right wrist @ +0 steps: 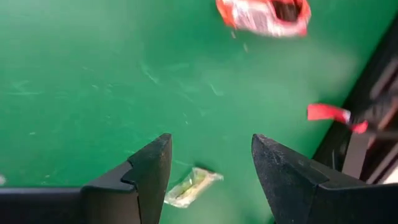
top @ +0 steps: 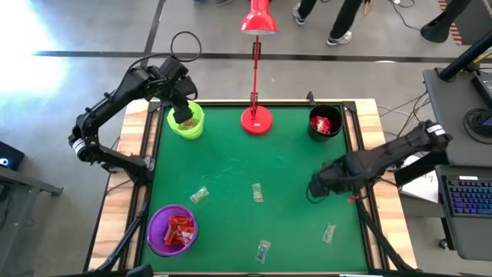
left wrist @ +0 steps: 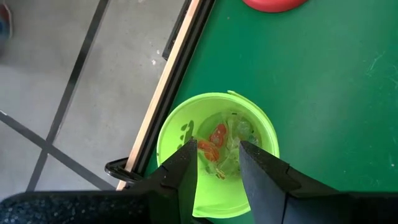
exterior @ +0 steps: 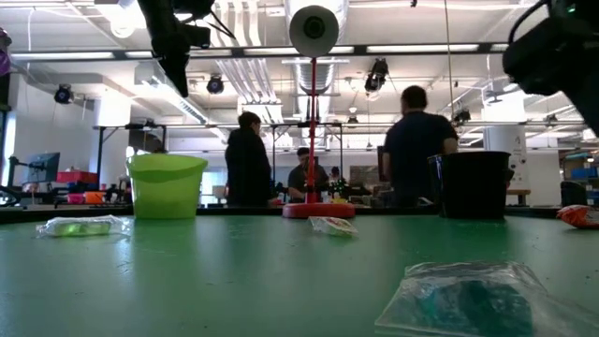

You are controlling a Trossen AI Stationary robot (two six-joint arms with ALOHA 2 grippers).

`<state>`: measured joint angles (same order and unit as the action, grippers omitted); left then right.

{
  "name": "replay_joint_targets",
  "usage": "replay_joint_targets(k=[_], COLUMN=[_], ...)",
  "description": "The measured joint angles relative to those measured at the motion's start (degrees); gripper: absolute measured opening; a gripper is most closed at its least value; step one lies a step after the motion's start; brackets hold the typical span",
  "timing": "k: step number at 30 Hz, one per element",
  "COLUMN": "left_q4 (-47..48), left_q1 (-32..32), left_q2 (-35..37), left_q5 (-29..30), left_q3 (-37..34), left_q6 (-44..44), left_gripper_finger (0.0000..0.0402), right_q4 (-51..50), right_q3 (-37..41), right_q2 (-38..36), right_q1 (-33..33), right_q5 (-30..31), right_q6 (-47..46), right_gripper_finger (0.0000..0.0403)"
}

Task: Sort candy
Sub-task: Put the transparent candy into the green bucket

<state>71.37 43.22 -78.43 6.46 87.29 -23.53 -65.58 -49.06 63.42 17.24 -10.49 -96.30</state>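
My left gripper (top: 185,115) (left wrist: 217,165) hovers open just above the lime-green cup (top: 186,121) (left wrist: 217,155) at the table's far left; nothing shows between its fingers. Orange and clear greenish candy (left wrist: 217,140) lies in that cup. My right gripper (top: 316,188) (right wrist: 211,162) hangs open over the right side of the table, above bare mat. A red-and-white candy (right wrist: 264,15) and a clear greenish one (right wrist: 191,186) lie flat on the mat near it. More clear greenish candies (top: 200,195) (top: 257,192) (top: 264,249) (top: 329,232) lie scattered on the mat.
A purple cup (top: 172,228) with red candy stands near left, a black cup (top: 324,123) with red candy far right. The red desk lamp's base (top: 256,119) sits at the far middle. A red scrap (right wrist: 333,113) lies by the table's right edge. People stand beyond the table.
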Motion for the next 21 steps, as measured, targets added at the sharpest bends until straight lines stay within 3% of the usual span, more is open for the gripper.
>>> replay_joint_targets(k=[12,21], left_q4=[0.0,0.0], left_q1=[0.0,0.0], left_q2=[0.0,0.0], left_q5=[0.0,0.0], left_q3=[0.0,0.0], left_q6=[0.0,0.0], left_gripper_finger=[0.0102,0.0102], right_q4=[5.5,15.9], right_q3=[0.0,0.0], right_q2=[8.5,16.9], right_q1=[16.9,23.7], right_q5=[0.0,-0.2], right_q6=[-29.9,-38.8], right_gripper_finger=[0.0215,0.0215])
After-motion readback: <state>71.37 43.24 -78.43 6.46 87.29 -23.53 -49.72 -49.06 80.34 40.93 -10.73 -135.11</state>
